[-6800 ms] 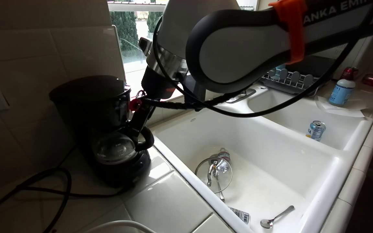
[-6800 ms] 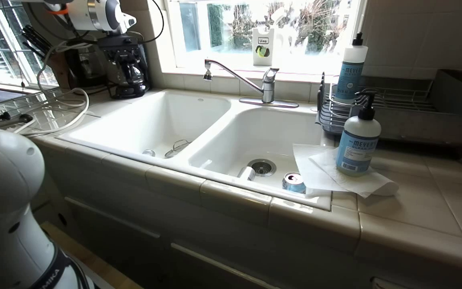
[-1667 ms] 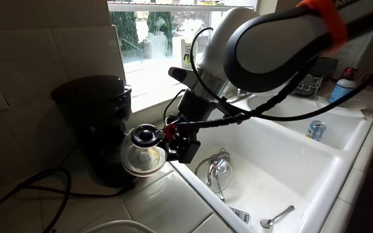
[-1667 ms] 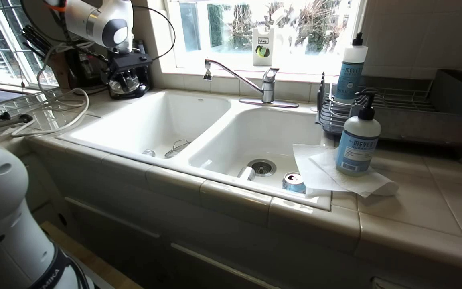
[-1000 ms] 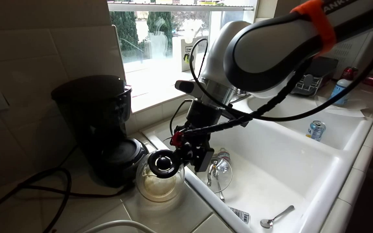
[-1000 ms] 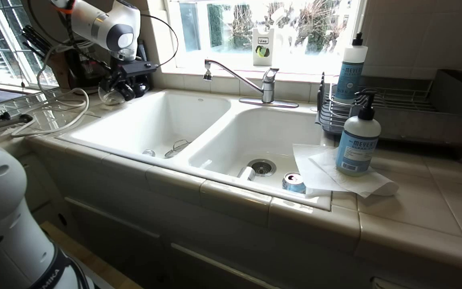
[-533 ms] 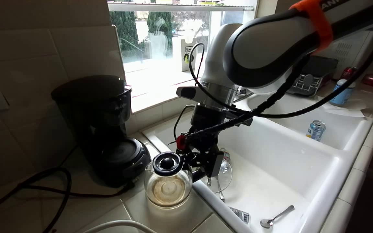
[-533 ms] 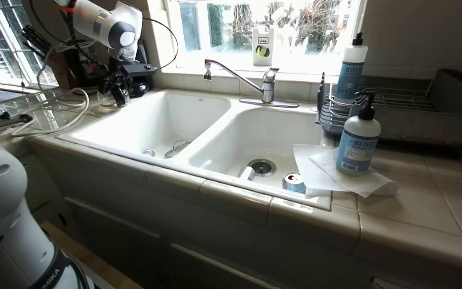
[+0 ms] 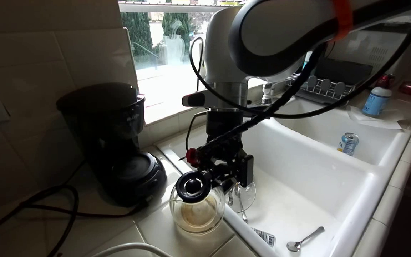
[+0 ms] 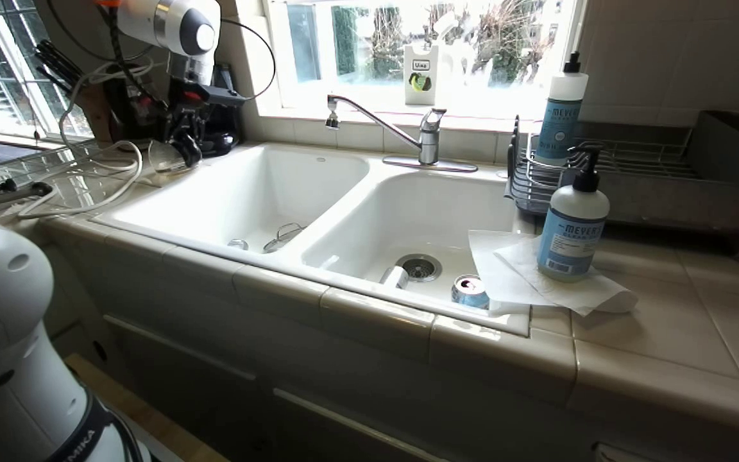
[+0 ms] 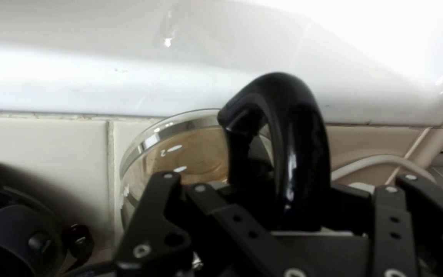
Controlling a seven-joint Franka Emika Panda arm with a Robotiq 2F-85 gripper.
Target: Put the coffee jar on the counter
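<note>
In an exterior view you had the coffee jar (image 9: 197, 210) at the desk (image 9: 155, 225), between the coffee maker (image 9: 100, 121) and the sink (image 9: 294, 200), below and in front of your jaws; whether it touched the desk could not be told. In an exterior view its glass bowl (image 10: 163, 156) showed just beside the jaws. In the wrist view your jaws were clamped on the black handle (image 11: 302, 154), which stood between them, with the bowl to one side, partly hidden behind them.
</note>
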